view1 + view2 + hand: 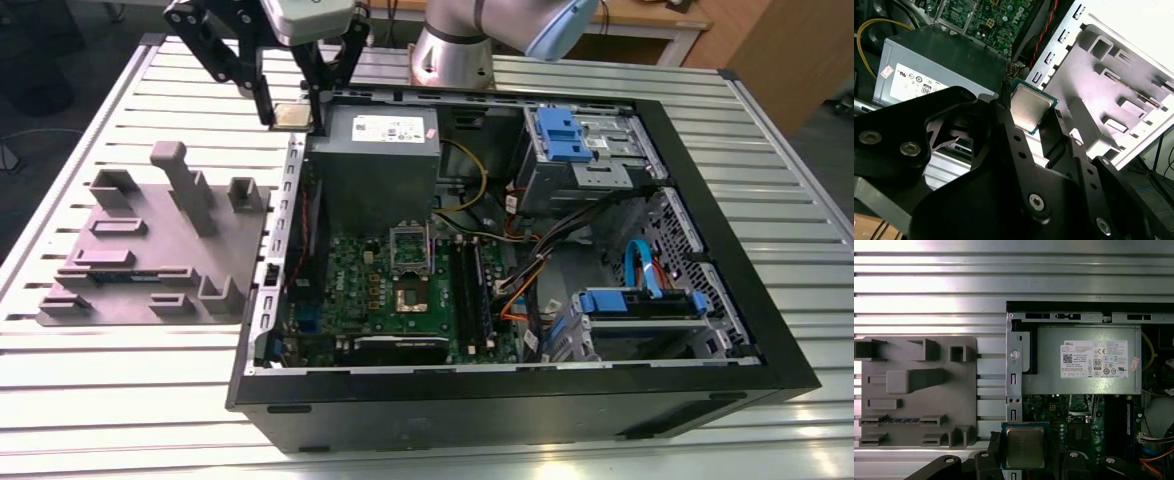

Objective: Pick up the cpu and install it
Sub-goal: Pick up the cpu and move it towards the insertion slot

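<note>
You are holding the cpu [1025, 447] off the table: the gripper [290, 108] is clamping it edge to edge between its narrowed fingers, silver top facing up in both wrist views. In the exterior view, the chip is hanging at about eleven o'clock of the open computer case [534, 410], just over the case's rim and beside the grey power supply [378, 160]. So the pick-up part is looking done, while the install is not. The motherboard socket [410, 293] is sitting bare with its metal frame apparently swung open, and it is lying toward five o'clock from the chip, well apart from it, past the power supply. The grey fixture block [147, 250] is lying on the slatted table [134, 400] at nine o'clock of the case, and I cannot tell which of its recesses is meant for the chip. Whether the chip's corner mark is lining up with the socket is too small to judge.
</note>
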Available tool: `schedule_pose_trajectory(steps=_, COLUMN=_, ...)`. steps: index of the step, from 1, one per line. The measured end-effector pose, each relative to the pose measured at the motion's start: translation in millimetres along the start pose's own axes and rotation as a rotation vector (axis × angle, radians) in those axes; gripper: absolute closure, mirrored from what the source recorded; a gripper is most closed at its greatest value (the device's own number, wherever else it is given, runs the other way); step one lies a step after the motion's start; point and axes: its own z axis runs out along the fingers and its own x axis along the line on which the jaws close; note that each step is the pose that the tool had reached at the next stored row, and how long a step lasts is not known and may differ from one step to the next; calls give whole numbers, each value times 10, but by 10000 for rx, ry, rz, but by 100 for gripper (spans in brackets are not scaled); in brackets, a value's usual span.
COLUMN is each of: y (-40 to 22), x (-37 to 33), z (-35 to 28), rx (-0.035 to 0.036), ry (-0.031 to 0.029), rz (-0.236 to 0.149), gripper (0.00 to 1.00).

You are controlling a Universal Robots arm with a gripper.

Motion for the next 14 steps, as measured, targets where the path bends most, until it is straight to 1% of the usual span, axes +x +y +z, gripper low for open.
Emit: schedule_pose_trajectory(steps=14, y=1, x=-43, z=0, rx=1, ry=0, rz=0, gripper=53)
